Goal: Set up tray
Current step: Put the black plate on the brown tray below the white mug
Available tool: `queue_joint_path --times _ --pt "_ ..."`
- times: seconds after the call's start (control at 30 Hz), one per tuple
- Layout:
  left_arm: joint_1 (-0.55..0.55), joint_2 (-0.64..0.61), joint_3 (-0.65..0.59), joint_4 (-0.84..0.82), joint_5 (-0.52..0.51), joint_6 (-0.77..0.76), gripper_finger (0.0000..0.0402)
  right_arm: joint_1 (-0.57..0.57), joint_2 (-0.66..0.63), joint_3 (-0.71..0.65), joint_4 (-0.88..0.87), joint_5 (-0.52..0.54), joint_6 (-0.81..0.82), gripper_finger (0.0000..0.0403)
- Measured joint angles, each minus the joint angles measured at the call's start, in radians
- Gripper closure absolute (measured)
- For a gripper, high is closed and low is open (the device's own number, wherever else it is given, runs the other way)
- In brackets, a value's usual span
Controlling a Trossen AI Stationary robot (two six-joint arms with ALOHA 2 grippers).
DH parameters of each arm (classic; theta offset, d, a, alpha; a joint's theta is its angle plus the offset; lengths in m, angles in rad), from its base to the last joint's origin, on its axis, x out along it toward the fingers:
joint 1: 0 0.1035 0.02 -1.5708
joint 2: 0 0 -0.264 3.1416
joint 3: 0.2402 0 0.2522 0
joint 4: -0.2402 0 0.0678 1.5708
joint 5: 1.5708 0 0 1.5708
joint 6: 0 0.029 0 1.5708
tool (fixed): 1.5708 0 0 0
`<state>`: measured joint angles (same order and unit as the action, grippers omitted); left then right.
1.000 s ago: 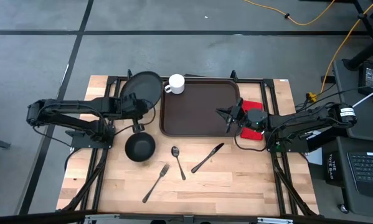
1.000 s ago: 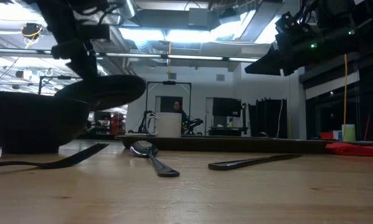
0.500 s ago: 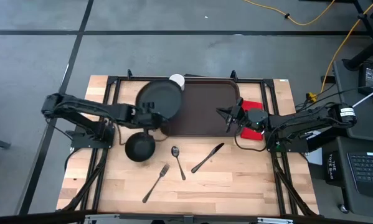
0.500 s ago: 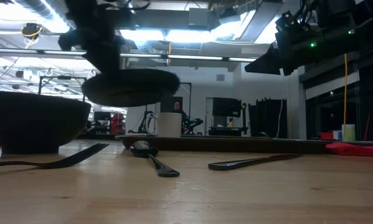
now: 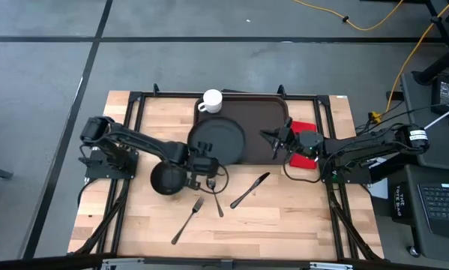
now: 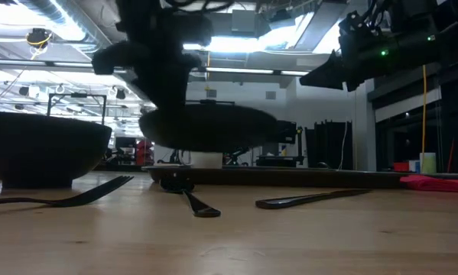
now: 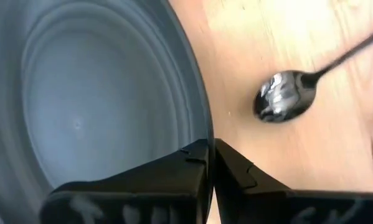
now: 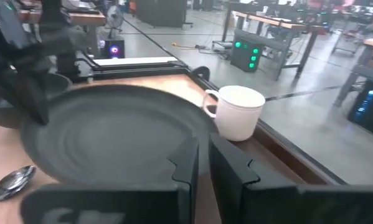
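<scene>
Nearest the front edge of the wooden table (image 5: 284, 217) lay a fork (image 5: 187, 220), well short of the tray (image 5: 269, 124). Just beyond it sat a spoon (image 5: 214, 196) and, beside that, a knife (image 5: 250, 189), both lying between the fork and the tray's near rim. A black bowl (image 5: 168, 178) stood off the tray's near left corner.

The left gripper (image 5: 206, 166) hung there too, fingers pinched together on the near rim of a round black plate (image 5: 217, 139). From table height the plate (image 6: 209, 127) rode level in the air, clear of the wood, and it overlapped the tray's left half from above.

The tray itself, dark brown and rimmed, rested flat toward the far side of the table, roughly centred. At its right end the right gripper (image 5: 275, 140) waited over the rim, its fingers a narrow slit apart and holding nothing, with a red napkin (image 5: 305, 147) under the arm just outside the tray.

Farthest off, a white mug (image 5: 211, 101) stood at the tray's far left corner.
</scene>
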<state>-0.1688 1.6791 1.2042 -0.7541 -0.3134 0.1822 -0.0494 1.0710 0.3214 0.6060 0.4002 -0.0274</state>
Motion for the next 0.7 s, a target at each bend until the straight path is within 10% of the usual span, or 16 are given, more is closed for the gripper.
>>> queue_joint_path --times 0.7 --pt "0.034 0.098 0.018 0.050 0.050 -0.030 0.0399 0.000 0.000 0.000 0.002 -0.064 0.049 0.0360"
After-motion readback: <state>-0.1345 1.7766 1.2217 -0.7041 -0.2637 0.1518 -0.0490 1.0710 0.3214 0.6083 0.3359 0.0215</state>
